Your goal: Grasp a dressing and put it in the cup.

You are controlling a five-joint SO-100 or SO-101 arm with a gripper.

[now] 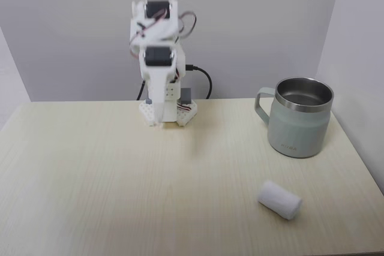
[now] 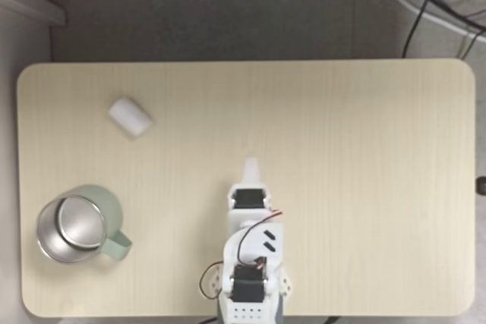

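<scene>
Nothing is being held yet: the gripper (image 2: pixel 250 163), jaw opening impossible to tell, is sitting folded by its base, needing to reach toward the dressing (image 1: pixel 279 199) lying near the table (image 1: pixel 90 172) edge beside the upright cup (image 1: pixel 300 117).

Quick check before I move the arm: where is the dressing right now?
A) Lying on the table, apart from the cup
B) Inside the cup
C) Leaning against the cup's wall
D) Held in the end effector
A: in both fixed views the dressing lies on its side on the table, with bare tabletop between it and the cup, whose inside looks empty.
</scene>
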